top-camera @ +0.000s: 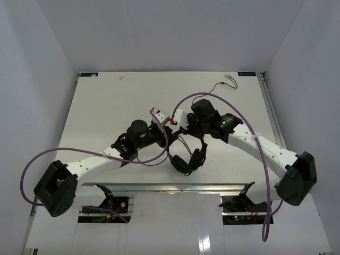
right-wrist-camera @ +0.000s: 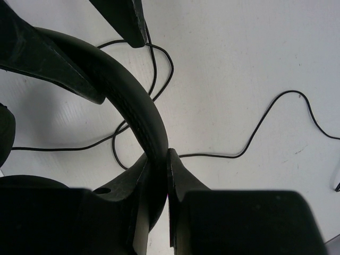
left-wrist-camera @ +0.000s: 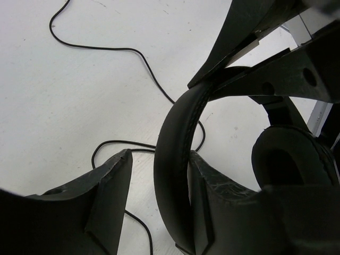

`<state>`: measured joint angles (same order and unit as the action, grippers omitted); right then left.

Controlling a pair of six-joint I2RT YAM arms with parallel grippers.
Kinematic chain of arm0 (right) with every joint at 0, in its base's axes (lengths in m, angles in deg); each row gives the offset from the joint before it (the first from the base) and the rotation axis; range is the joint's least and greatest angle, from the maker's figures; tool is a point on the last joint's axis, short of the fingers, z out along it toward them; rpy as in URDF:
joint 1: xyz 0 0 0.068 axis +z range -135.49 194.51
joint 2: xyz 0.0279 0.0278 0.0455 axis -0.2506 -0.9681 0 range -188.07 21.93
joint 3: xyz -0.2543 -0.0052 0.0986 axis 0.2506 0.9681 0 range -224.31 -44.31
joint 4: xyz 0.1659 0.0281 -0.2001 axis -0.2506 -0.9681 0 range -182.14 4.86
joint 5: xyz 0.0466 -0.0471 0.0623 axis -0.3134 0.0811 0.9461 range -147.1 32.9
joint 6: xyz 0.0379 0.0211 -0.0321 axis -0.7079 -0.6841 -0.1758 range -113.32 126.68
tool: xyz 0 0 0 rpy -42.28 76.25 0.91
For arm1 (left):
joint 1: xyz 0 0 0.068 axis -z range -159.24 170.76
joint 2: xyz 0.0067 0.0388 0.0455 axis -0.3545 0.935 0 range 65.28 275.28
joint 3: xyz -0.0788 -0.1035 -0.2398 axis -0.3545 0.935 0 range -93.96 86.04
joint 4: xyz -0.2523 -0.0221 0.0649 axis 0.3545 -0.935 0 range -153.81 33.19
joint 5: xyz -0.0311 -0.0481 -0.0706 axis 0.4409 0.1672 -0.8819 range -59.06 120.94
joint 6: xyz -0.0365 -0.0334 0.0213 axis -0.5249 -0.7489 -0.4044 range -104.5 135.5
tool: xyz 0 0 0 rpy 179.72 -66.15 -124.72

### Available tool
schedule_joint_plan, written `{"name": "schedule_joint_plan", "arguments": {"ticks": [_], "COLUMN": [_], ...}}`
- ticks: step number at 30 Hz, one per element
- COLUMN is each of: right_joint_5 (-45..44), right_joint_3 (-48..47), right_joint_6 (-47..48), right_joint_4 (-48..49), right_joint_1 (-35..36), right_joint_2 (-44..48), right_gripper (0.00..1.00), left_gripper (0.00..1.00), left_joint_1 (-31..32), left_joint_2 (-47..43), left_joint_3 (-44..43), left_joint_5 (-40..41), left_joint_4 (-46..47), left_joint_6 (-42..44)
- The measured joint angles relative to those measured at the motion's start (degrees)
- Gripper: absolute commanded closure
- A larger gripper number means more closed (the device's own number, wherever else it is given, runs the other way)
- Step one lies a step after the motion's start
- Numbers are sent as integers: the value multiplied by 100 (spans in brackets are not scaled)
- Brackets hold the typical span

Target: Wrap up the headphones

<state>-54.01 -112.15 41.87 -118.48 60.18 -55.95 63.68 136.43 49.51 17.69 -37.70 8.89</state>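
Note:
The black headphones [top-camera: 187, 158] hang above the table's middle, earcups down, between both grippers. My right gripper [top-camera: 189, 129] is shut on the padded headband [right-wrist-camera: 133, 101], pinched between its fingertips [right-wrist-camera: 158, 156]. My left gripper [top-camera: 166, 133] is open with the headband [left-wrist-camera: 172, 159] between its jaws [left-wrist-camera: 159, 155]; the band rests against the right finger [left-wrist-camera: 218, 194] and a gap stays at the left finger [left-wrist-camera: 109, 199]. One earcup [left-wrist-camera: 289, 159] shows at the right. The thin black cable [left-wrist-camera: 106, 49] lies in loose loops on the table [right-wrist-camera: 255, 133] and runs to the plugs [top-camera: 229, 79] at the far right.
Thick purple arm cables [top-camera: 234, 114] arch over both arms near the headphones. White walls enclose the table on three sides. A metal rail [top-camera: 270, 109] runs along the right edge and another [top-camera: 175, 187] along the near edge.

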Motion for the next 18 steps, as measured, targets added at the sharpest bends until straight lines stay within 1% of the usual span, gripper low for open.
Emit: {"name": "schedule_joint_plan", "arguments": {"ticks": [2, 6, 11, 13, 14, 16, 18], "right_joint_5": [7, -12, -52, -47, -45, -16, 44], "right_joint_3": [0, 0, 0, 0, 0, 0, 0], "right_joint_6": [-38, -78, -160, -178, -188, -217, -264], "right_joint_4": [0, 1, -16, -17, -17, -9, 19], "right_joint_1": [-2, -24, -31, -33, -34, -52, -78], "right_joint_2": [-1, -11, -24, -26, -28, -45, -90], "right_gripper": [92, 92, 92, 88, 83, 75, 60], "left_gripper": [62, 71, 87, 97, 99, 100, 100], "left_joint_1": [4, 16, 32, 33, 33, 33, 34], "left_joint_2": [22, 91, 155, 156, 156, 156, 156], "left_joint_3": [-2, -21, -33, -33, -33, -33, -28], "left_joint_5": [8, -24, -83, -99, -99, -82, -21], "left_joint_4": [32, 96, 135, 134, 133, 119, 96], "left_joint_6": [-31, -110, -142, -141, -140, -144, -157]}}
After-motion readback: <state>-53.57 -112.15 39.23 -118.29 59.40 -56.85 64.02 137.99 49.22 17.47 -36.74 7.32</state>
